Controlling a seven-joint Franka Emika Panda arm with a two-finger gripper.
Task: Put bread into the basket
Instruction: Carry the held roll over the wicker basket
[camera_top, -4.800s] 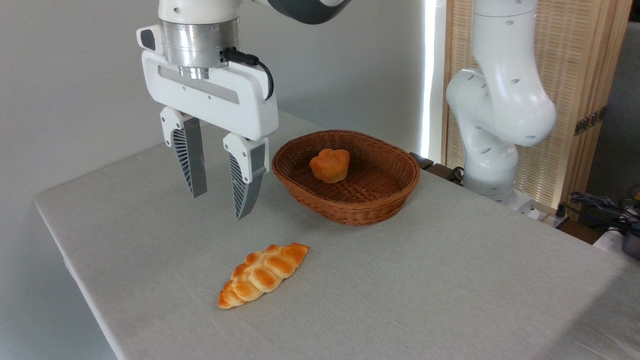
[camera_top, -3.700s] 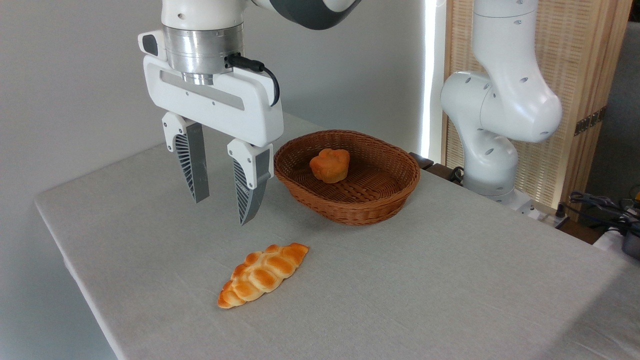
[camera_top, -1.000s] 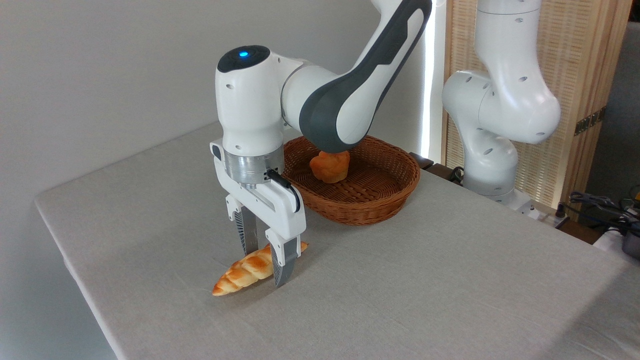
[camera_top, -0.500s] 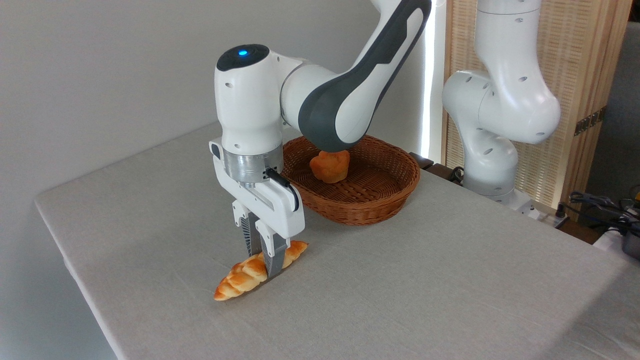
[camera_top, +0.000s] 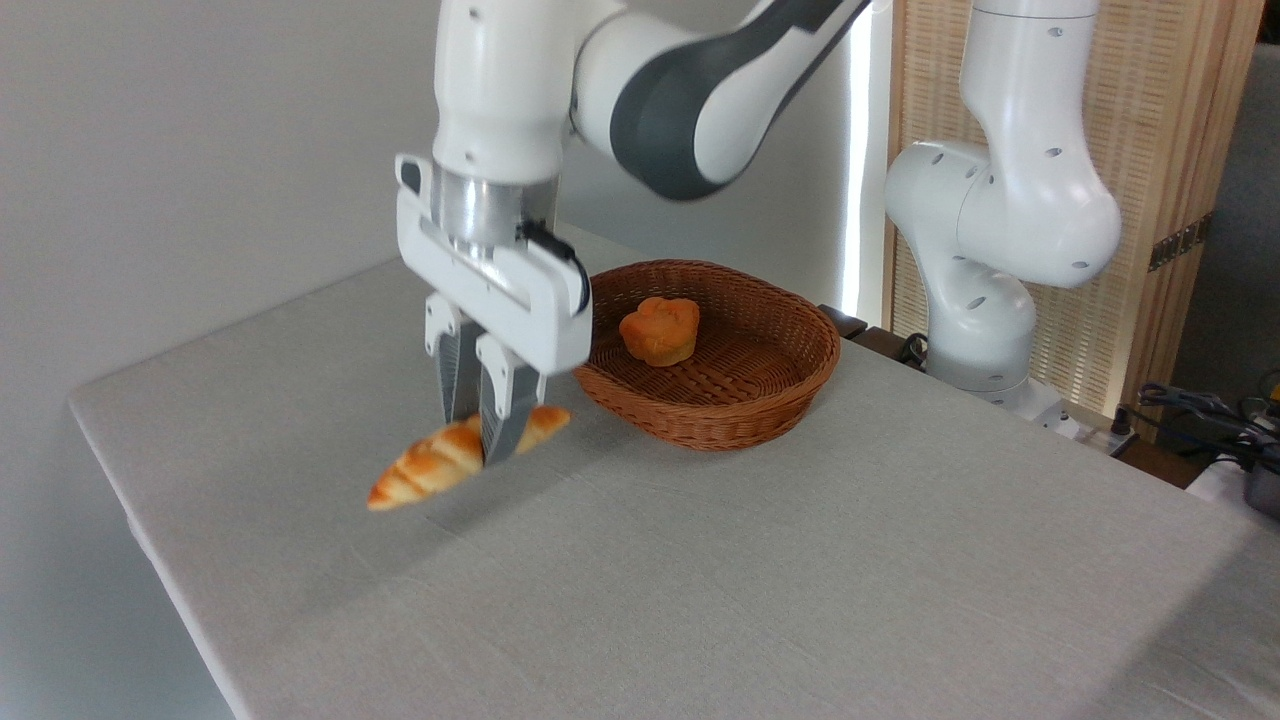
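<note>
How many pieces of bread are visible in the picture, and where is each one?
2. The long braided bread hangs above the table, held in the gripper, left of the basket. The small round bun sits inside the basket. None seems hidden.

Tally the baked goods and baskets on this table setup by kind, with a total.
Braided loaf: 1, the bread held in the claw above the table
Muffin-shaped bun: 1, the bun in the basket
Wicker basket: 1, the basket
Total: 3
</note>
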